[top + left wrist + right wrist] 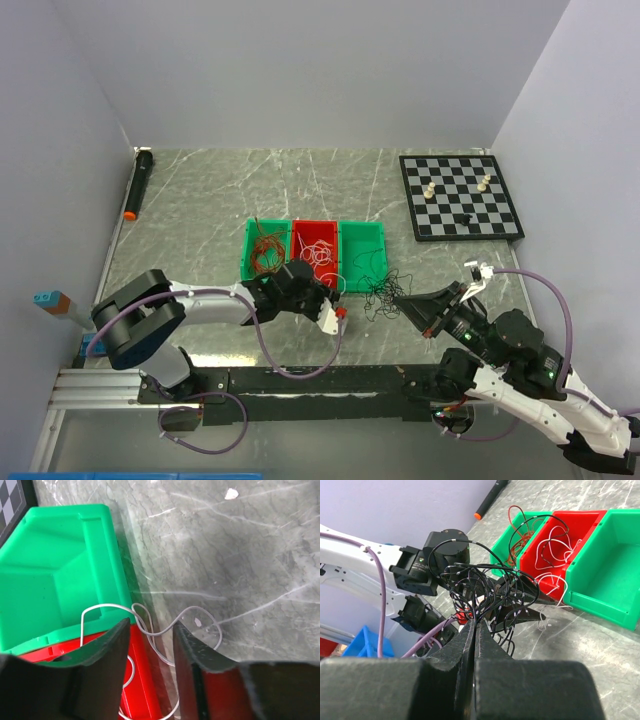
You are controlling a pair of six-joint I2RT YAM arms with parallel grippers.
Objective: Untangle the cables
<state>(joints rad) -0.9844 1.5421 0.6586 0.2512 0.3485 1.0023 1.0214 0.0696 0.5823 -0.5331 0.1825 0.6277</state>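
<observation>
The black cables (pixel 487 587) hang as a loose tangle from my right gripper (pixel 475 623), which is shut on a few of their strands. From above, that tangle (pixel 383 291) lies just in front of the right green bin (pixel 362 262), at the tip of the right gripper (pixel 400 296). White cables (pixel 320 254) fill the red bin (pixel 315 232), and red-brown cables (pixel 264 255) lie in the left green bin (pixel 250 270). My left gripper (pixel 151 627) is open over the red bin's front corner. One white cable (pixel 150 632) loops over the rim between its fingers.
A chessboard (pixel 461 196) with a few pieces sits at the back right. A black marker with an orange tip (pixel 138 185) lies along the left wall. The right green bin (pixel 55 570) holds nothing. The left arm (pixel 435 562) is close in front of the right gripper.
</observation>
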